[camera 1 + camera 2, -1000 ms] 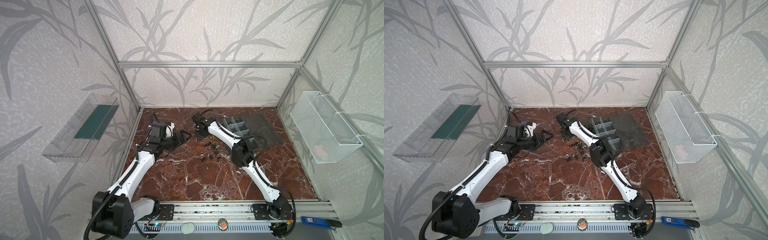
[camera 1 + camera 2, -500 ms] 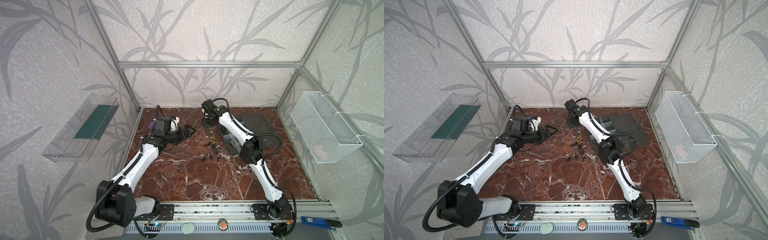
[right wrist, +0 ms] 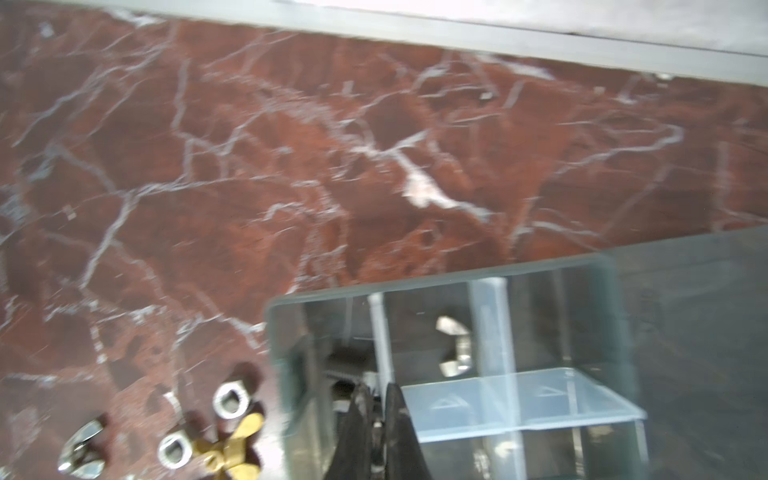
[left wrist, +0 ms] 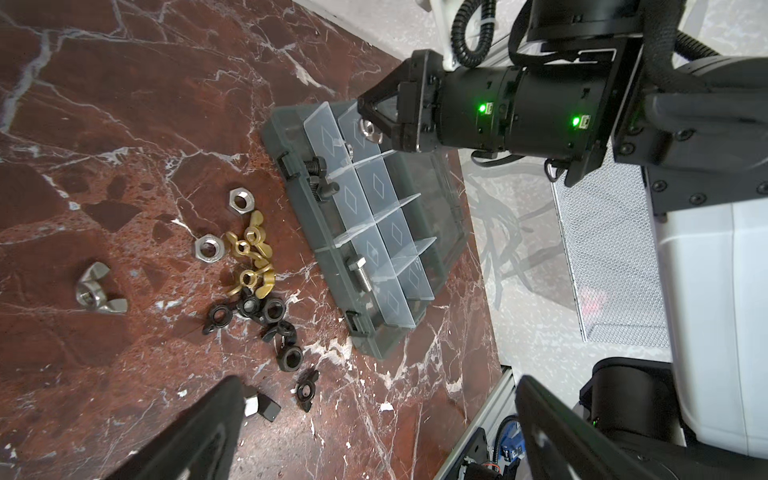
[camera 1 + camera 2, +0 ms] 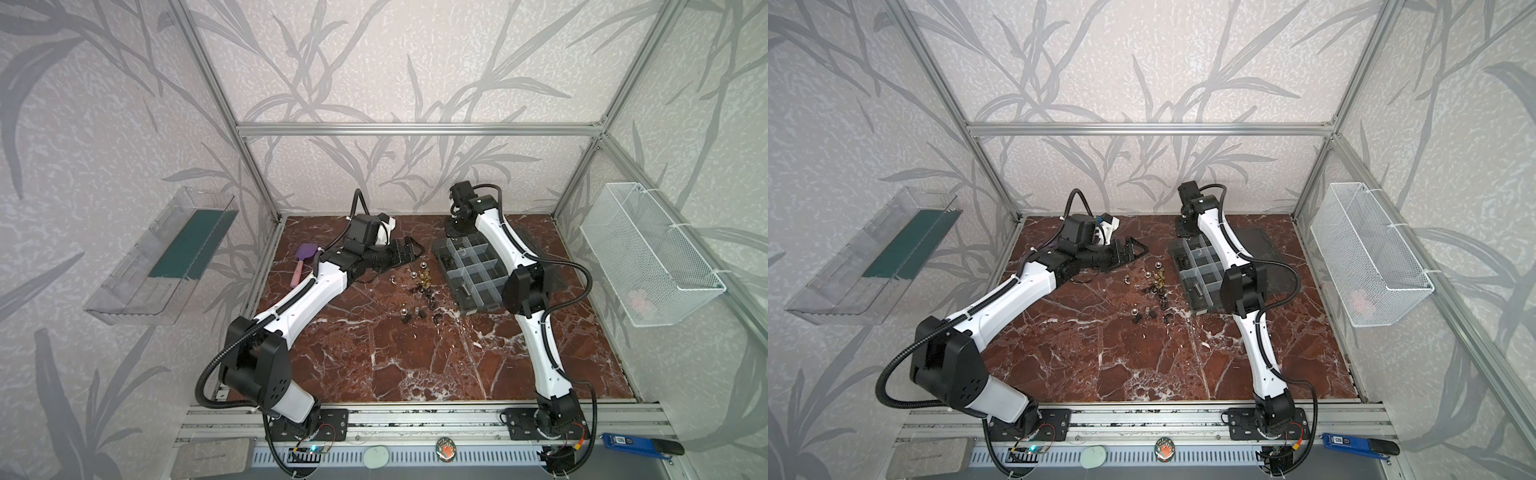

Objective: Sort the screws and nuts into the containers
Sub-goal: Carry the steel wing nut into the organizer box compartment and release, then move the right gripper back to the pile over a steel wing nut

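Screws: black screws (image 4: 318,176) sat in an end compartment along one long edge of the box, and a silver bolt (image 4: 361,274) lay further down that same lane.
Nuts: most were loose on the table, just beside the box. There were two silver hex nuts (image 4: 240,200), a knot of brass wing nuts (image 4: 249,249), black nuts (image 4: 270,309) bunched below them, and one silver wing nut (image 4: 97,289) off on its own.
Sorted nut: a silver wing nut (image 3: 453,345) rested in the end compartment next to the black screws.
Containers: the grey divided box (image 4: 380,347) lay flat on the table, lid folded open, right of the loose pile in both top views.
Right gripper: the right gripper (image 4: 368,114) hung over the far end of the box, jaws pressed together. Whether anything was pinched between them, I could not tell.
Left gripper: the left gripper (image 4: 378,382) hovered high beside the pile, jaws spread wide and holding nothing.
Table: red marble with white veins (image 4: 124,124).
Edges: a purple brush (image 5: 305,257) lay by the left frame. A wire basket (image 5: 648,257) and a clear wall shelf (image 5: 166,257) hung on opposite walls.
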